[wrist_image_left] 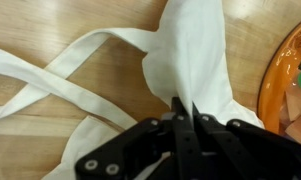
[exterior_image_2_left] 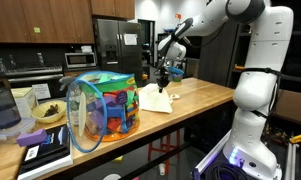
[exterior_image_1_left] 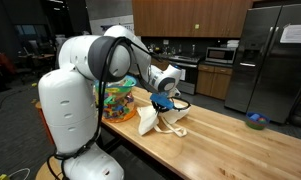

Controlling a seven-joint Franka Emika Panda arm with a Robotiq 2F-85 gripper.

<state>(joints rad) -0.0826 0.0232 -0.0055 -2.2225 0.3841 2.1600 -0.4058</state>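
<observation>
One pinch of cloth is all the gripper (wrist_image_left: 183,105) has: its jaws are pressed fully together on a raised fold of the white tote bag (wrist_image_left: 195,50). That fold stands in a peak because it hangs from the jaws, while the rest of the bag slumps on the counter (exterior_image_1_left: 230,135). The straps (wrist_image_left: 60,85) lie loose and crossed on the wood, carrying no load. In both exterior views the bag sits around the middle of the counter's length, just beside a colourful mesh basket (exterior_image_2_left: 102,105) of toys, whose orange rim shows at the wrist view's edge.
</observation>
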